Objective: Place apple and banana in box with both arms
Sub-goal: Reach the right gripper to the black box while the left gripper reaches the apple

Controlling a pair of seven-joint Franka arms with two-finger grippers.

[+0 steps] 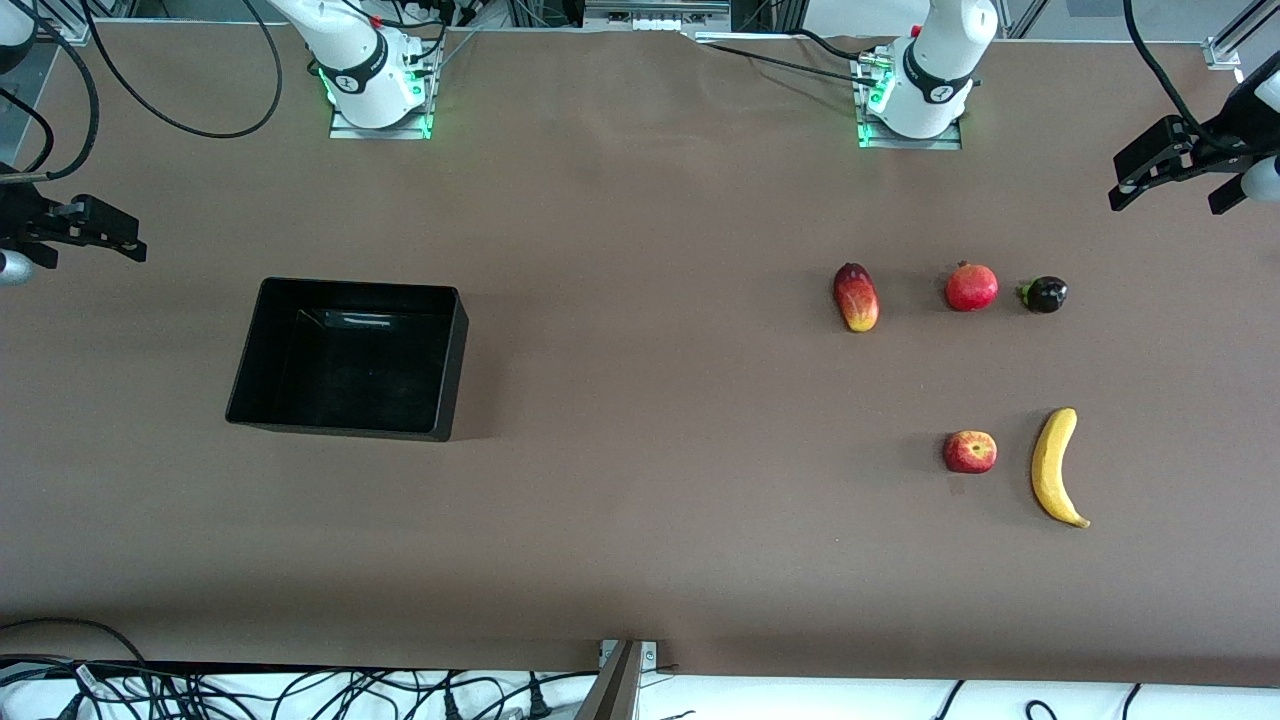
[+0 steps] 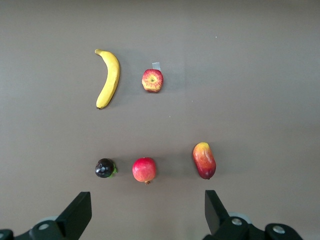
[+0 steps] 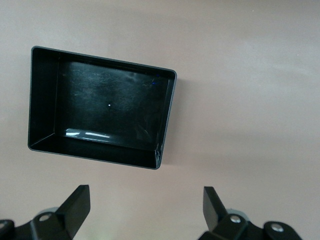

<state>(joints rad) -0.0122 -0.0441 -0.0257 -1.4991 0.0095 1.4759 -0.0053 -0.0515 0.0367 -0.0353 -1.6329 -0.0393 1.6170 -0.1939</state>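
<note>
Both arms are parked up high at the two ends of the table [image 1: 640,520], just waiting. The left gripper [image 2: 148,214] hangs over the table's edge at the left arm's end, fingers spread wide with nothing between them. Same deal with the right gripper [image 3: 146,210] over the right arm's end: wide open, holding nothing.

The black box [image 1: 350,358] sits toward the right arm's end, no fruit in it. All the fruit is down at the left arm's end, well apart from the box. The apple [image 1: 970,451] lies right beside the banana [image 1: 1057,466], not touching, with the banana closer to the table's end. Those two are the nearest fruits to the front camera.

Farther from the camera there's a row of three: a mango [image 1: 856,297], a round red fruit [image 1: 971,287] with a little crown tip, and a small dark fruit [image 1: 1045,294] with green leaves
</note>
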